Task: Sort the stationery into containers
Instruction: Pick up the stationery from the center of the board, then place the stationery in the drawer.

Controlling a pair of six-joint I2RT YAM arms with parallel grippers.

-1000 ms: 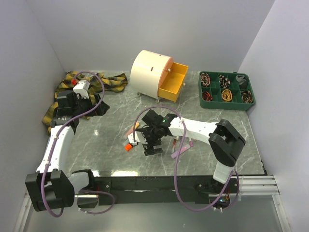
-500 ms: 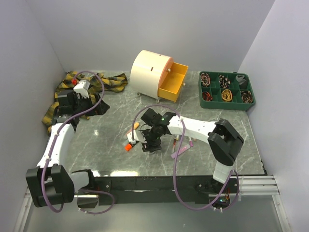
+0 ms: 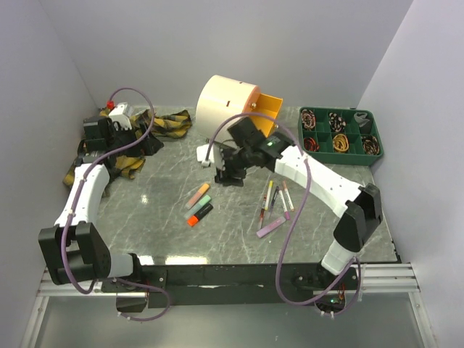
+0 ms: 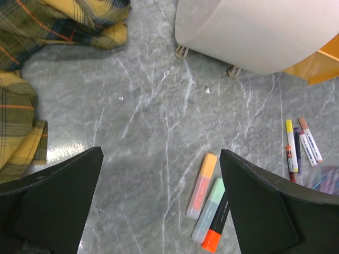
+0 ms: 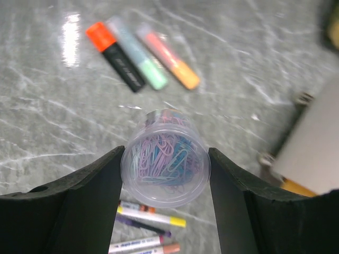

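Right wrist view told you the story: your right gripper had its fingers clamped on a clear tub of paper clips, up off the table. Carry step, I'd say. Next you'd need to swing it to about 1 o'clock, over the orange drawer. Left gripper hung spread wide, holding nothing.

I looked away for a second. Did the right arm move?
Yes. The right end effector, holding a clear tub of paper clips, moved from the highlighters toward the cream cabinet.
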